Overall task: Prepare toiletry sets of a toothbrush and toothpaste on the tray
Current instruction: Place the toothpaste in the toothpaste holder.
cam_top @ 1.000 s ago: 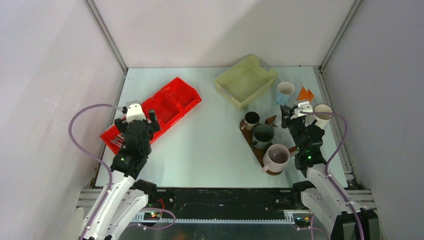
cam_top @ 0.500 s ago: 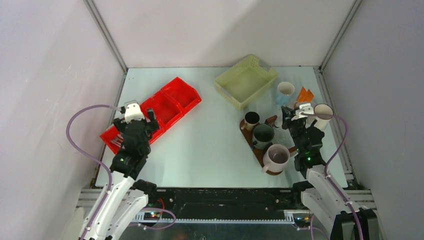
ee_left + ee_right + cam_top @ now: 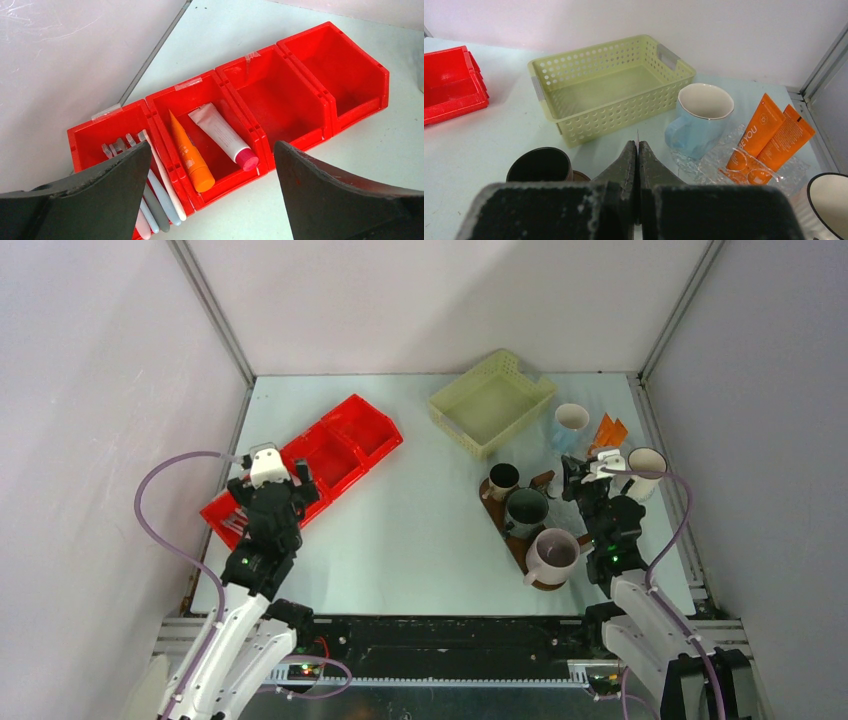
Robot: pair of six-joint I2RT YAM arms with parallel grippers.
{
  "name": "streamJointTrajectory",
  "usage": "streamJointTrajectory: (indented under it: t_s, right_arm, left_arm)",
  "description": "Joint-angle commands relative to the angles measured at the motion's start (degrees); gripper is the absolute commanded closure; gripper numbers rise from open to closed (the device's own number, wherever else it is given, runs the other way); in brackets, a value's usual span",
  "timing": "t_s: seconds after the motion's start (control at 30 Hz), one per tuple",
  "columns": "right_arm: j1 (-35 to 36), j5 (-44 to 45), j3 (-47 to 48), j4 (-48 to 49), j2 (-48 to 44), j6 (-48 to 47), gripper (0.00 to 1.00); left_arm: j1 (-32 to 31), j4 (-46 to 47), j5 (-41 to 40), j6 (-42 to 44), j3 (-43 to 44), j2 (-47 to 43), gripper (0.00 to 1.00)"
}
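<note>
Seen from above, a pale counter (image 3: 420,540) has two robot arms at its near edge. The left gripper (image 3: 210,150) hovers over the near end of a red bin (image 3: 305,85) lying slantwise by the counter's left edge. Its jaws are spread fully wide and hold nothing. Below it, the bin's end compartment holds toothbrushes (image 3: 159,197). The next compartment holds an orange toothpaste tube (image 3: 190,157) and a white toothpaste tube (image 3: 220,134) with a pink cap, lying side by side.

The dark brown tray (image 3: 512,538) lies near the counter's right edge. It carries three mugs in a row: a small dark brown mug (image 3: 503,480), a dark green mug (image 3: 526,508) and a mauve-grey mug (image 3: 552,555). The right gripper (image 3: 638,146) is just beside the tray's far end, its jaws pressed tight together, with a thin pale sliver seen between their tips.

Toward the far right corner are a pale yellow basket (image 3: 609,87), a light blue mug (image 3: 699,120) and two orange tubes (image 3: 769,132) resting on crinkled clear plastic. A white mug (image 3: 645,468) stands by the right edge.
</note>
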Motion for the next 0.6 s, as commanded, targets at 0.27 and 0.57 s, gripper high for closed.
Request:
streamJointTrajectory:
  t_s: [0.27, 0.57]
  right_arm:
    - [-0.87, 0.21, -1.10, 10.64, 4.19, 1.19, 0.93]
    - [-0.95, 0.15, -1.54, 11.02, 6.19, 1.29, 0.85]
  left_arm:
    - [0.58, 3.12, -0.40, 1.23, -0.36, -1.14, 0.00]
    - [0.69, 3.06, 0.15, 1.06, -0.45, -1.78, 0.00]
